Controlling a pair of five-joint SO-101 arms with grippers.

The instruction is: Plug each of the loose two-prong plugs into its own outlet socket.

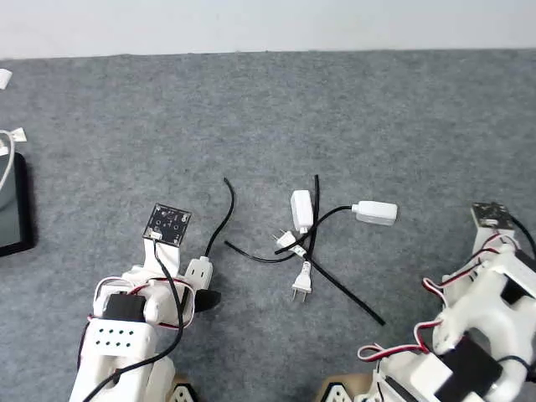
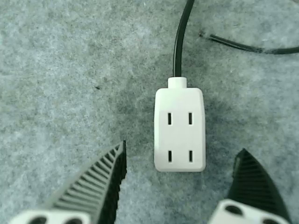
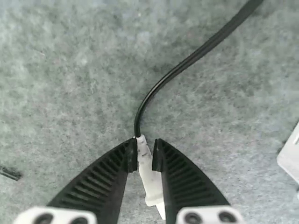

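My left claw (image 2: pixel 183 148) gapes wide, its black ribbed tips on either side of the white rectangular double socket block (image 2: pixel 180 116). The block lies slots-up on the grey felt worktop (image 2: pixel 70 70), and its black cord (image 2: pixel 180 37) runs off from its far end. My right claw (image 3: pixel 145 141) is pinched narrow around a white two-prong plug (image 3: pixel 148 184) trailing a thin black lead (image 3: pixel 187 60). Near the block, toward my right arm, a pair of loose white plugs (image 1: pixel 301 286) lies among crossed cords.
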